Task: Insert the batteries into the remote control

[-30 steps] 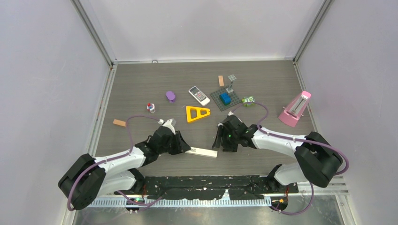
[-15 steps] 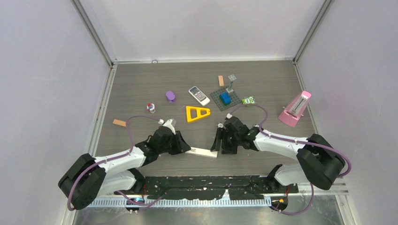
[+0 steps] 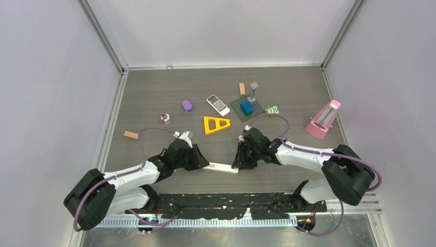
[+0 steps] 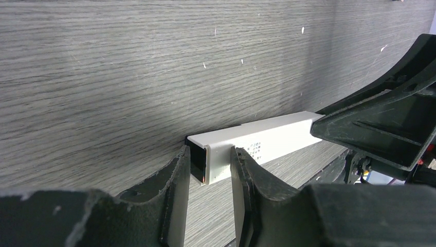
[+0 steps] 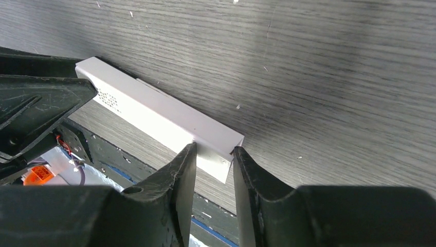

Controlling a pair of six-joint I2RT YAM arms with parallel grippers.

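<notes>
1. Top external view:
   - Both arms reach low over the table (image 3: 154,92) and bend inward toward each other.
   - The left gripper (image 3: 205,163) and the right gripper (image 3: 237,162) face one another.
   - The white bar (image 3: 221,167) lies between them, near the front edge. Its long axis runs left to right, with the right end a little closer to the bases.
2. Left wrist view:
   - The left gripper (image 4: 208,160) comes in slanting down toward the wood. Its fingers (image 4: 177,177) pinch the bar's (image 4: 267,135) dark-ended tip.
   - The bar runs away toward the right gripper (image 4: 380,121).
3. Right wrist view:
   - The right gripper (image 5: 213,155) has its jaws pressed against the bar's (image 5: 154,110) near end.
   - The body slants up-left to the left gripper (image 5: 36,103).
</notes>
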